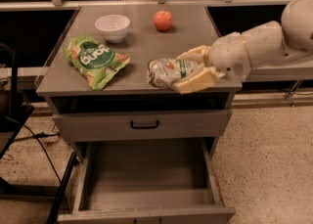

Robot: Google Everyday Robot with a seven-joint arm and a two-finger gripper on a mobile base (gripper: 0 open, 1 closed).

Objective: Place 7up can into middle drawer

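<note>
The 7up can (167, 73), green and white print, lies on its side between the fingers of my gripper (188, 69). The gripper is shut on it and comes in from the right, low over the cabinet top (146, 47) near its front right edge. One tan finger (194, 54) is behind the can and the other (196, 81) is in front. The can does not touch the top. The middle drawer (146, 181) is pulled out below, its grey floor bare.
A green snack bag (95, 60) lies at the front left of the top. A white bowl (112, 26) and a red apple (163, 20) stand at the back. A closed drawer front with a black handle (144, 124) sits above the open drawer.
</note>
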